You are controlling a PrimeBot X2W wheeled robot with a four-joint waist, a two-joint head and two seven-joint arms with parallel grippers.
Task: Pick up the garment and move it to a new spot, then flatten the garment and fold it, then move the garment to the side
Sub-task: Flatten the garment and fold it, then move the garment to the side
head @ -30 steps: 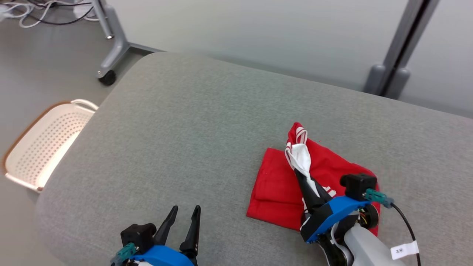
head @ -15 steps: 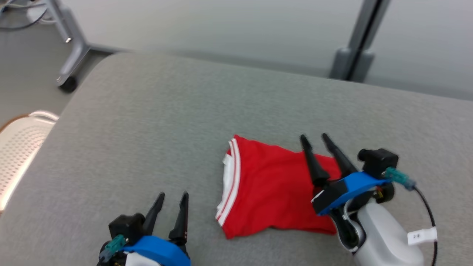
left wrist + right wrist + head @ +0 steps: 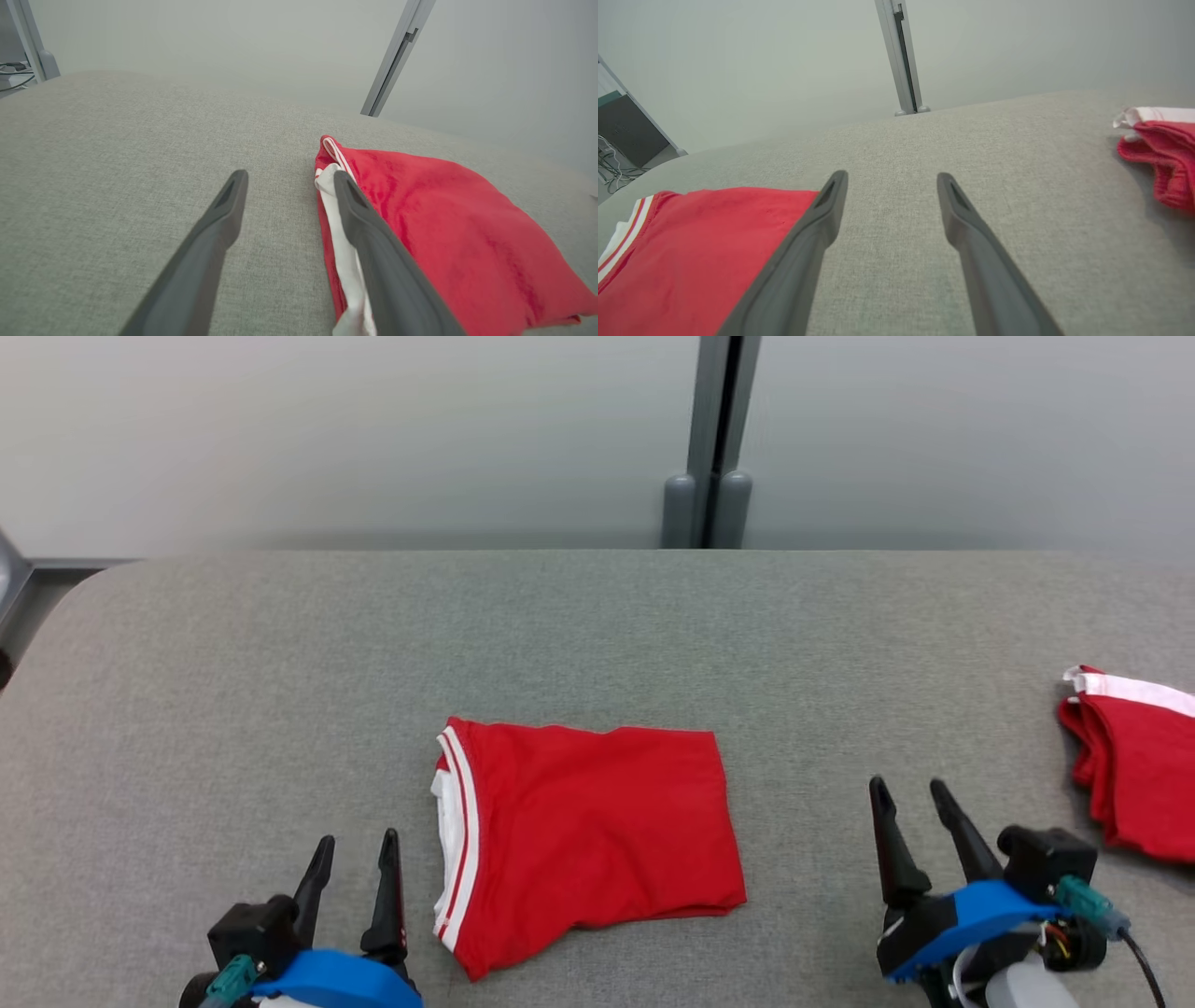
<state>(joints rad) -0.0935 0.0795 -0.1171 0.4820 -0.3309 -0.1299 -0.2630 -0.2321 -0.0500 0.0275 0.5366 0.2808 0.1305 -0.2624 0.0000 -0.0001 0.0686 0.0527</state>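
We note the folded red cloth garment (image 3: 588, 840) on the grey fabric worktop (image 3: 597, 635); left jaws at 9 o'clock and right jaws at 3 stand parted, empty.

Garment (image 3: 588, 845) lay central on table (image 3: 280, 644), left gripper (image 3: 358, 837) just left of it, right gripper (image 3: 906, 784) between it and second garment (image 3: 1134, 761).
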